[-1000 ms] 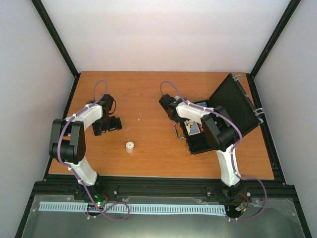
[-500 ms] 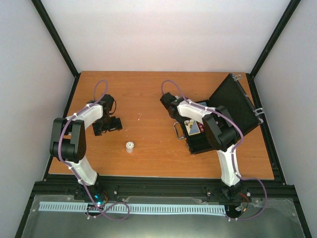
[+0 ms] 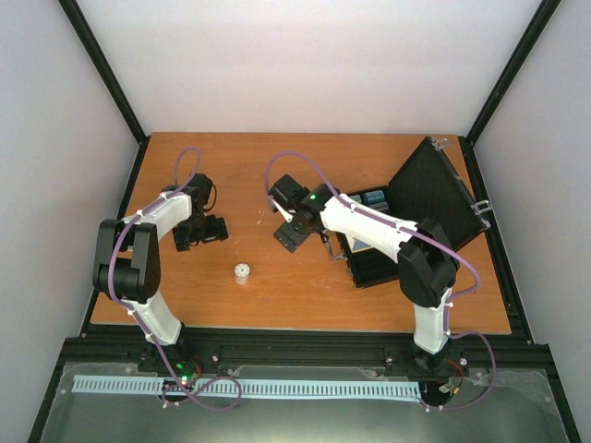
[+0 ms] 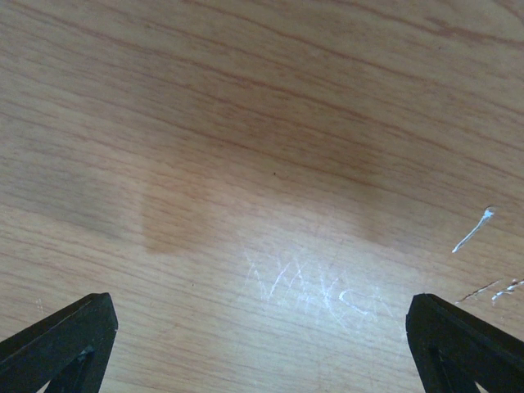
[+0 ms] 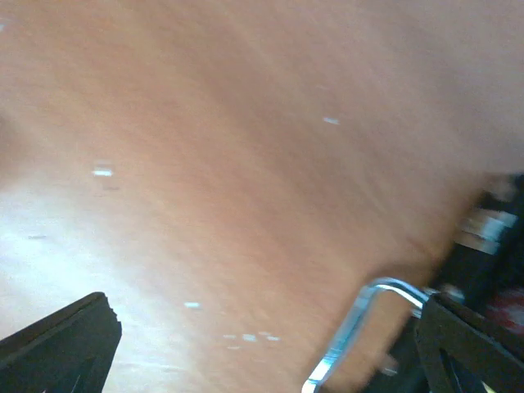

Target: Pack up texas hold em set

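Hovering just left of the open flat black briefcase [image 3: 429, 198], the right gripper [image 3: 287, 234] gapes wide, empty. The small white cylindrical chip stack [image 3: 241, 273] stands on the table nearer the front; a centred, vertical descent looks wisest. The left gripper [image 3: 214, 231] is likewise spread and empty.

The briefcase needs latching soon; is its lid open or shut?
Open: the lid stands tilted up behind the base, whose inside shows.
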`<state>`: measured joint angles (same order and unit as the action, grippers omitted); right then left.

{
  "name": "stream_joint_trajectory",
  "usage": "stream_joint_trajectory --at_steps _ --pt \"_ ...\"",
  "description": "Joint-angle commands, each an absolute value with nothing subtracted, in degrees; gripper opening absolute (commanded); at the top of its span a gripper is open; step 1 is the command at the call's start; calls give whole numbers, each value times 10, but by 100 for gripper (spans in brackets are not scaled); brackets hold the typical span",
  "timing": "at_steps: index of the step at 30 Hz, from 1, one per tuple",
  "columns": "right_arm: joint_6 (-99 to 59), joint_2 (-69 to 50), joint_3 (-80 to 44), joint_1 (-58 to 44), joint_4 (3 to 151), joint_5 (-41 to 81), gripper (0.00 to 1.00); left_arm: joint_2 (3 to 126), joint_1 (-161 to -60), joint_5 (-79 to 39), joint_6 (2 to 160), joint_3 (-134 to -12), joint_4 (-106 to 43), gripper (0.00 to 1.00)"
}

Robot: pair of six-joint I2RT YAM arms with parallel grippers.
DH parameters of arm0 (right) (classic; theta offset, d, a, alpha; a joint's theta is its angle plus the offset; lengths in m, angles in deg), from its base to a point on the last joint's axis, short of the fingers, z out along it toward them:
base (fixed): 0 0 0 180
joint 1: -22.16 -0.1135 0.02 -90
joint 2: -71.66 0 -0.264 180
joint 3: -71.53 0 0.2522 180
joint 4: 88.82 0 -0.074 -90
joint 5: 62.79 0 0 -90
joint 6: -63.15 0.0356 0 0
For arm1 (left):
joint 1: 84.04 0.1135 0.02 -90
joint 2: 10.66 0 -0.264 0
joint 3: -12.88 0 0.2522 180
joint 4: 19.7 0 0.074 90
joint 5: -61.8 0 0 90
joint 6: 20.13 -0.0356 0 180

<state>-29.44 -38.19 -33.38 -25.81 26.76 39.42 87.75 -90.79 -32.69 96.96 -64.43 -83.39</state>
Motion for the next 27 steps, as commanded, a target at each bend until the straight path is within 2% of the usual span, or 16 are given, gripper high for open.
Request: stream_joint_trajectory --at_steps 1,7,13,20,24,27 --pt "-264 -372 -360 -292 262 233 100 873 -908 -326 979 -663 -837 100" --pt "-242 -421 -397 -330 288 152 100 867 -909 -315 987 -658 -834 100" --pt "-244 -478 -436 -356 297 102 95 855 -908 -321 987 -647 -836 100" --pt "-248 -526 -470 -371 295 84 93 845 -908 -321 989 -628 -833 100" --pt "-245 -555 -494 -373 291 87 89 844 -908 -322 988 -628 -833 100" --pt "-235 -572 -505 -373 291 103 80 846 -908 -324 985 -631 -834 100"
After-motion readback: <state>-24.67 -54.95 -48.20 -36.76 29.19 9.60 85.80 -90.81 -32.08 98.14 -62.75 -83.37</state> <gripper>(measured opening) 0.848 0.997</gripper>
